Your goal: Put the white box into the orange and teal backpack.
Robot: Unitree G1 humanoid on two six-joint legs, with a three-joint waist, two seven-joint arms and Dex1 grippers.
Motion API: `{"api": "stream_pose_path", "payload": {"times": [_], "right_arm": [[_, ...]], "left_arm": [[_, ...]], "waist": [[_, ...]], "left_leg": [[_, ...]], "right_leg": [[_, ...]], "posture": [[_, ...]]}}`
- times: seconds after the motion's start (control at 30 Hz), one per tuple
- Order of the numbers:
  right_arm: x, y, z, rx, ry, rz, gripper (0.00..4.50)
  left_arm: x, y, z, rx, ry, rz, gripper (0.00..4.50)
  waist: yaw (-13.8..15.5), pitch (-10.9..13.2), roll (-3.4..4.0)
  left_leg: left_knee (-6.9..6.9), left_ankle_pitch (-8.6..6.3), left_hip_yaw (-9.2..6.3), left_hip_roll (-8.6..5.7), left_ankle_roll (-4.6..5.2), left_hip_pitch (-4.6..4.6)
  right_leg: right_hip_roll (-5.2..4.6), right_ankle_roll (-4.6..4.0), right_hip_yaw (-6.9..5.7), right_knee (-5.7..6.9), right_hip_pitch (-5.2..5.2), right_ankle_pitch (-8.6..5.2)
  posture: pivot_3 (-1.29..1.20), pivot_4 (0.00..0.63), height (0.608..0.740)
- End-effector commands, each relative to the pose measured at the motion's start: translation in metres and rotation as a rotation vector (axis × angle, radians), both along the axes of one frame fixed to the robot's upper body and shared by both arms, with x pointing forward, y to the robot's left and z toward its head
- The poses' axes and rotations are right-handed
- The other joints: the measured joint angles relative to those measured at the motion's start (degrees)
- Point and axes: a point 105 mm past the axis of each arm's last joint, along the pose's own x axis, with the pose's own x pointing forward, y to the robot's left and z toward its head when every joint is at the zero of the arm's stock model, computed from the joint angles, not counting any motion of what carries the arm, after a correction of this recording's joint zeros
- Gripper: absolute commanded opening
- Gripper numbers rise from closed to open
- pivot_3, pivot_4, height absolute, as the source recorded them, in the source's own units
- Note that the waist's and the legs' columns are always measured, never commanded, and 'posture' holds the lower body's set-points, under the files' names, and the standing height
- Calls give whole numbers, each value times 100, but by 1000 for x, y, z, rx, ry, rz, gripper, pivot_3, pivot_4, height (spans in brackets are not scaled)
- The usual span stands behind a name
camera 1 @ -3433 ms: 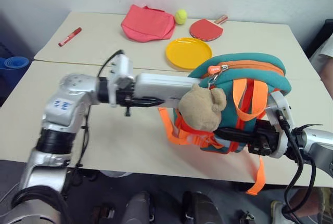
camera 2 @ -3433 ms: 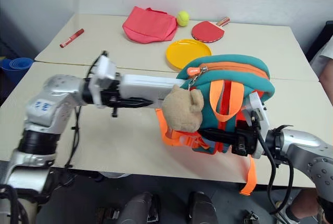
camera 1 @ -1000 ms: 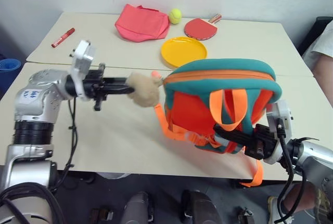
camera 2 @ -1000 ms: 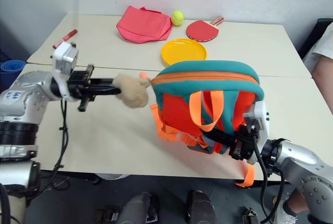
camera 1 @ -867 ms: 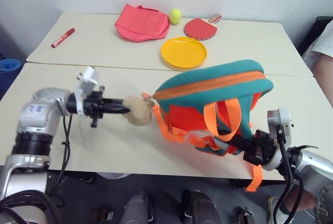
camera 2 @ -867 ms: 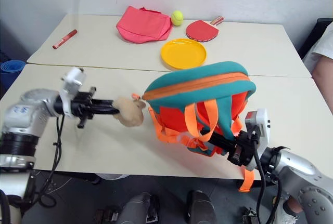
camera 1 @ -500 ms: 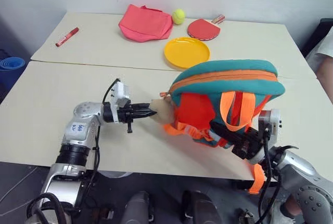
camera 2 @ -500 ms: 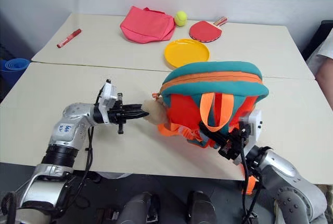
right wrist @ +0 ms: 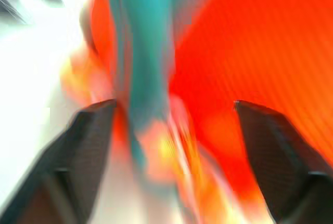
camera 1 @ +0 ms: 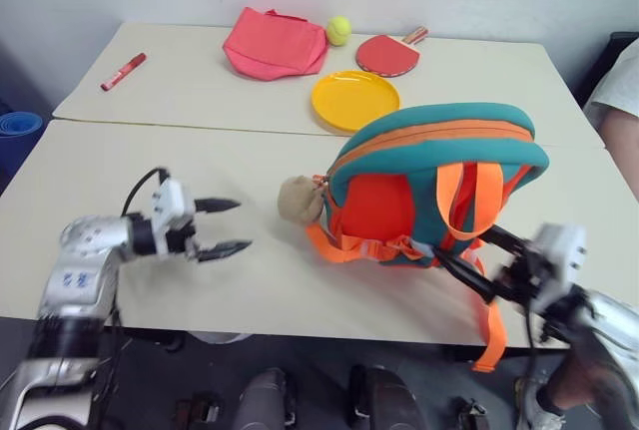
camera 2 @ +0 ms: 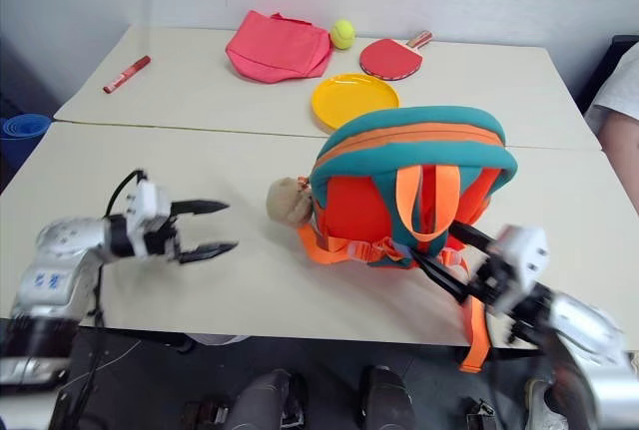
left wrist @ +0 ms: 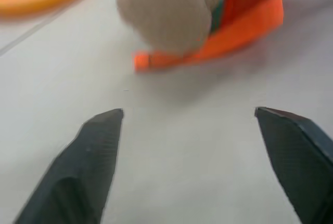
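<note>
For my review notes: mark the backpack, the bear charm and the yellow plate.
backpack [camera 1: 374,206]: left eye view, orange panel.
bear charm [camera 1: 297,199]: left eye view, plush body.
yellow plate [camera 2: 354,101]: right eye view, bare centre.

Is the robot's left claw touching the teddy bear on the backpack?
Apart. In the left eye view, the open left claw sits short of the teddy bear, with bare table between them.

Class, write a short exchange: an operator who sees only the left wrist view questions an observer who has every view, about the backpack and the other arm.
Operator: I see a plush bear and an orange strap. How does the backpack sit?
Observer: The orange and teal backpack stands upright on the table, and its zip looks closed.
Operator: Where is the right gripper?
Observer: The right gripper is open at the backpack's lower straps. Whether it touches them is unclear.
</note>
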Motion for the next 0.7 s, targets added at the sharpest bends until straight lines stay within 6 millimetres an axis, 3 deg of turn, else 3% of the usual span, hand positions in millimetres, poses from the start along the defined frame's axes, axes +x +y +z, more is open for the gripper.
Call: {"api": "stream_pose_path", "payload": {"times": [0.03, 0.17, 0.27, 0.7], "right_arm": [[-16, -23, -3, -109, 19, 52, 4481], [-22, -50, -21, -184, 83, 49, 4481], [-15, -57, -25, -205, 60, 27, 4481], [6, -34, -21, -130, 14, -9, 4481]], "left_arm": [[-15, 5, 11, -14, -59, 36, 4500], [-41, 13, -8, 16, -22, 47, 4500], [-44, 22, -20, 35, -8, 108, 4500], [-37, 17, -15, 39, -52, 110, 4500]], "waist": [[5, 0, 0], [-6, 0, 3], [-12, 5, 11], [-5, 2, 19]], "left_leg": [[2, -5, 1, -3, 3, 3], [-5, -27, -2, 9, -36, 24], [-13, -24, 3, 14, -40, 39], [-90, 10, 5, 15, -94, 77]], "right_leg": [[-11, 1, 10, -13, 1, 0], [-15, -9, 28, -13, 5, -4], [-13, -34, 28, -1, 5, -18], [-8, -73, 26, 14, 2, -39]], "posture": [[0, 150, 740], [0, 150, 740], [0, 150, 740], [0, 150, 740]]}}
